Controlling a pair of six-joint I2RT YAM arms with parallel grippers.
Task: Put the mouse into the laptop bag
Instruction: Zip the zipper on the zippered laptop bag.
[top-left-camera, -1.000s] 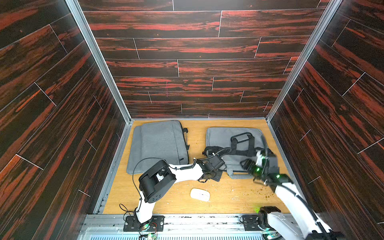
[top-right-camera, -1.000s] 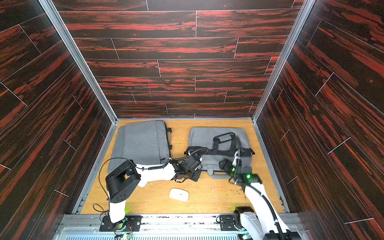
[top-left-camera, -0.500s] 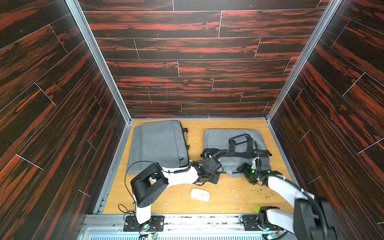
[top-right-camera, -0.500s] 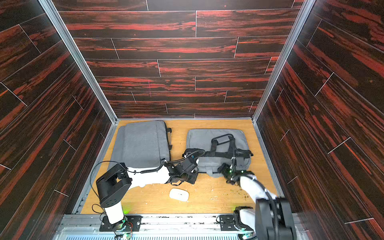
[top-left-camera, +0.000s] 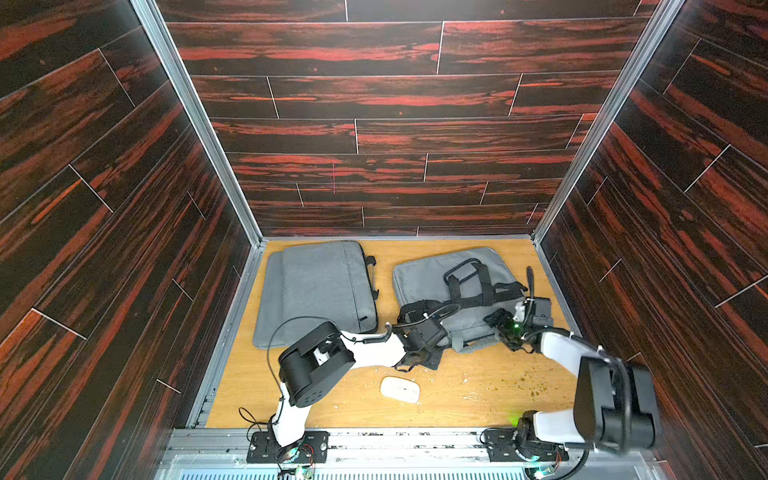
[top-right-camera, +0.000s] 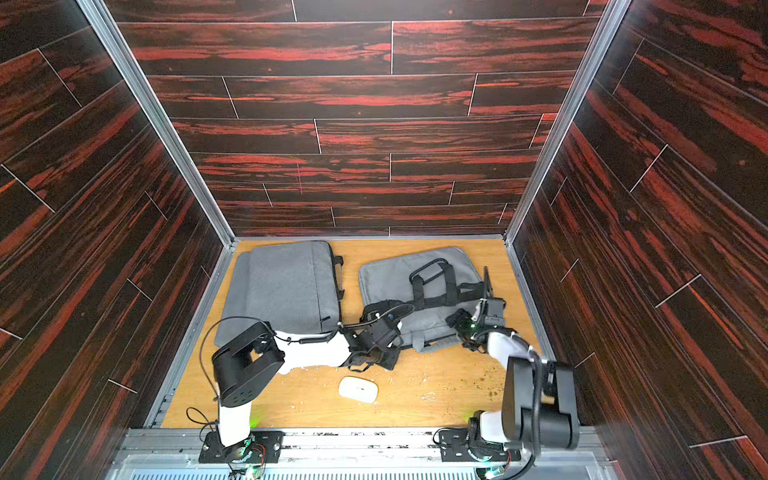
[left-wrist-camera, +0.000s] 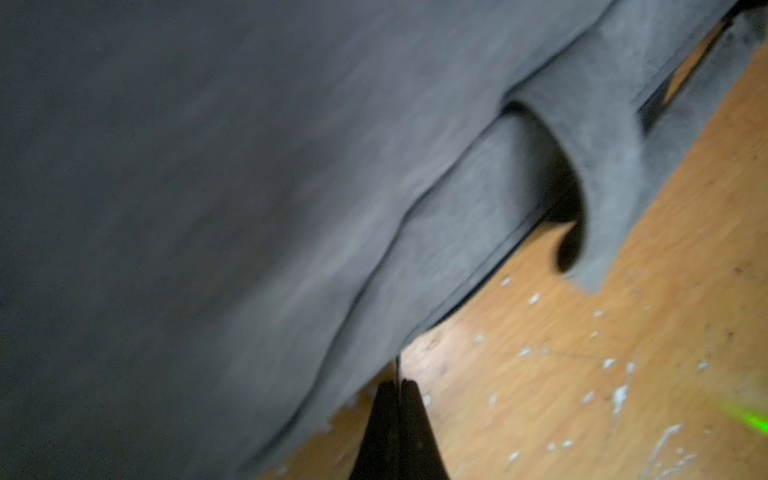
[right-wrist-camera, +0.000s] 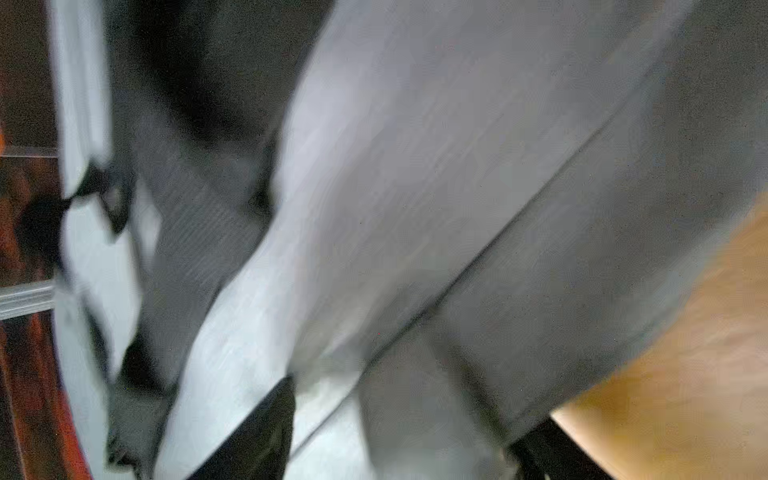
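The white mouse (top-left-camera: 400, 389) (top-right-camera: 358, 389) lies on the wooden floor near the front, free of both grippers. Behind it lies the grey laptop bag (top-left-camera: 432, 278) (top-right-camera: 390, 274) with black straps. My left gripper (top-left-camera: 417, 359) (top-right-camera: 374, 360) (left-wrist-camera: 398, 383) sits at the bag's front left corner. It is shut, with a thin dark pull running from between its tips to the bag's edge. My right gripper (top-left-camera: 500, 326) (top-right-camera: 461, 322) (right-wrist-camera: 403, 440) stands open at the bag's front right edge. Grey bag fabric (right-wrist-camera: 415, 249) lies between its fingers (right-wrist-camera: 257, 428).
A second grey bag (top-left-camera: 320, 286) (top-right-camera: 286, 282) lies flat at the back left. Dark wood-pattern walls close in three sides. The right arm's elbow (top-left-camera: 615, 399) is folded low at the front right. Crumbs dot the floor (top-left-camera: 519, 382).
The right arm has folded down low and its gripper has dropped onto the bag's front right edge, opening slightly. The left arm has sunk lower, its gripper staying shut at the bag's corner.
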